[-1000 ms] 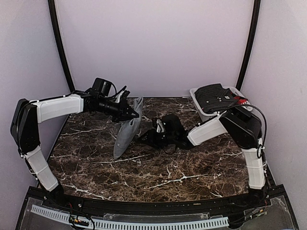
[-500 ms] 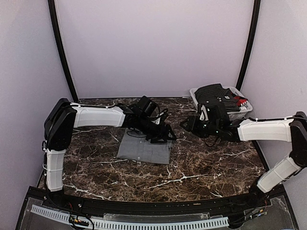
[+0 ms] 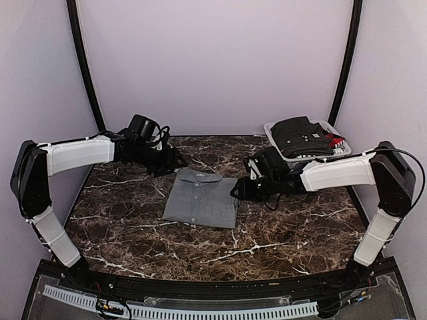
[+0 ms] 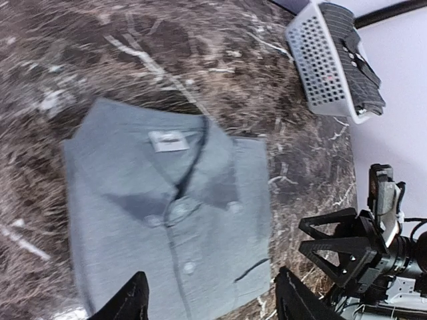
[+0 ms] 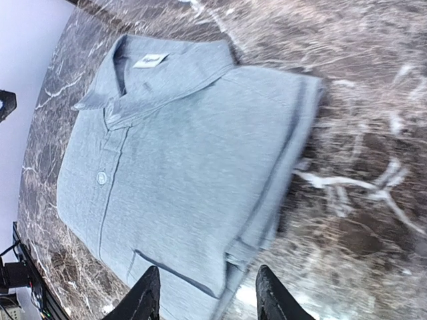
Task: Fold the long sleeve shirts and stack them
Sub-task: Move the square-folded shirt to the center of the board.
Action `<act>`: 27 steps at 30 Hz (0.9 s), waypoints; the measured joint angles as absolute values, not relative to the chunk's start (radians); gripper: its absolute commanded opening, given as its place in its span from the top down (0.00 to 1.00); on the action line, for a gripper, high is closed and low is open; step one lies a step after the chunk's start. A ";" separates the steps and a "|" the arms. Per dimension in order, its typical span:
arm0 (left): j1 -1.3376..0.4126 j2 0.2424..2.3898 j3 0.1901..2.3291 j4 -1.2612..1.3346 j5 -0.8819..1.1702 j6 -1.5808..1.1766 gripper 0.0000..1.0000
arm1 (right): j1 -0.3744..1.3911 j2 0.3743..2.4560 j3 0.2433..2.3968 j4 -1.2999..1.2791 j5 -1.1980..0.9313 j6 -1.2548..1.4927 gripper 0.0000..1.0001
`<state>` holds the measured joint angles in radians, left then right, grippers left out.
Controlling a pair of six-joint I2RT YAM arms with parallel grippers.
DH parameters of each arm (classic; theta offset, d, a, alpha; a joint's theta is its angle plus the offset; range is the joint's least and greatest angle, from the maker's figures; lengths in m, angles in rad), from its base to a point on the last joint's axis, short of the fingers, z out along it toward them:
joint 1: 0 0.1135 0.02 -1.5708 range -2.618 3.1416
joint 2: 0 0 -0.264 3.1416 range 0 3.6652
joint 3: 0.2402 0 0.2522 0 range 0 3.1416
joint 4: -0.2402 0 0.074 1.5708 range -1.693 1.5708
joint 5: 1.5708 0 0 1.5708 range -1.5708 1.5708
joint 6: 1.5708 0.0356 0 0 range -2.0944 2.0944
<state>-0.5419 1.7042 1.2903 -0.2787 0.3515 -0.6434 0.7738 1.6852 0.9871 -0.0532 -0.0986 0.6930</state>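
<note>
The grey long sleeve shirt (image 3: pixel 200 199) lies folded flat on the marble table (image 3: pixel 267 240), buttoned front up, with its collar and neck label toward the back wall. It sits between the two tools. The left gripper (image 3: pixel 179 162) hangs just off its collar corner, and the right gripper (image 3: pixel 235 191) is at its right edge. Both have their fingers spread and hold nothing. Behind the right gripper, a white basket (image 3: pixel 275 148) holds dark clothes (image 3: pixel 300 131).
</note>
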 measured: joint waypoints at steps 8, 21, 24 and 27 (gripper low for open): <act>-0.450 1.636 1.035 -0.312 0.353 -0.586 0.37 | 0.846 1.771 1.062 -0.130 -0.112 0.678 0.59; -0.478 1.636 0.906 -0.298 0.362 -0.573 0.58 | 0.908 1.771 1.044 -0.205 -0.104 0.686 0.63; -0.511 1.636 0.900 -0.280 0.363 -0.588 0.66 | 0.912 1.771 1.033 -0.217 -0.104 0.690 0.64; -0.543 1.637 0.900 -0.270 0.357 -0.595 0.73 | 0.917 1.771 1.030 -0.225 -0.105 0.694 0.64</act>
